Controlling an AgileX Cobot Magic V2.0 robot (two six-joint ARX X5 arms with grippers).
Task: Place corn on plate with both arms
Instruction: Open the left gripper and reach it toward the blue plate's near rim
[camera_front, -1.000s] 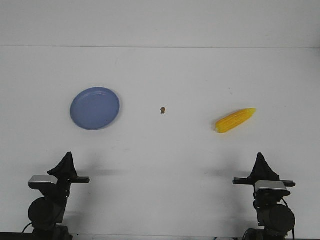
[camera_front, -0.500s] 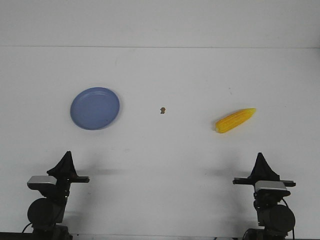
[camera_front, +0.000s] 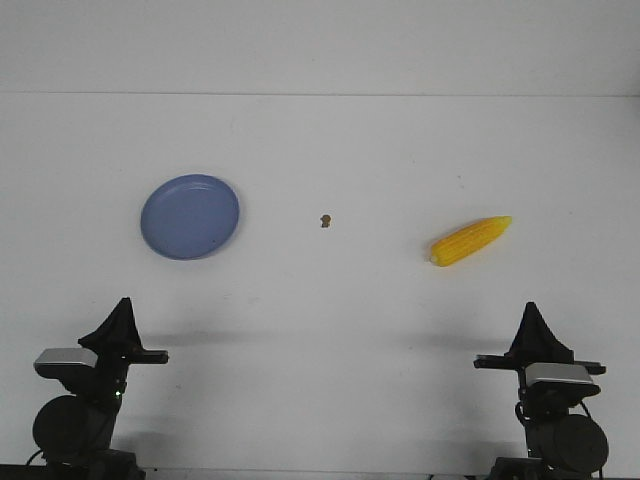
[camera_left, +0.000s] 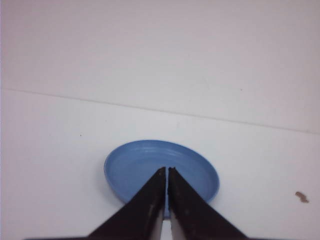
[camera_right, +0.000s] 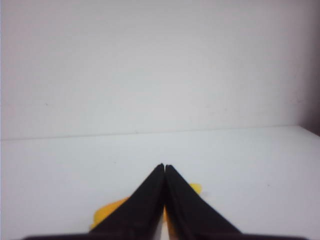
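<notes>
Two grippers of mine are sitting at the near edge of the table (camera_front: 320, 300), and neither is carrying anything. My left gripper (camera_left: 166, 172) is pointing straight at the plate (camera_front: 190, 216), its jaws pressed together with only a hairline seam between them. My right gripper (camera_right: 164, 169) is pressed shut in the same way, and it is aiming toward the corn (camera_front: 470, 240), whose yellow body is peeking out on either side of my closed tips in the right wrist view.

The corn is lying on the right half of the table, tilted with its tapered tip pointing away and to the right, well apart from the plate on the left half. A small brown speck (camera_front: 325, 220) is resting between them, touching neither.

I am judging this to be the very start: the reach for the corn is not yet made, and nothing is on the plate. The next move is calling for my right jaws to spread, travel forward over the cob and come down across its thick middle, square to its slanted axis. Since corn and plate are lying so far apart, I am expecting a handover to my left gripper somewhere near the centre.
</notes>
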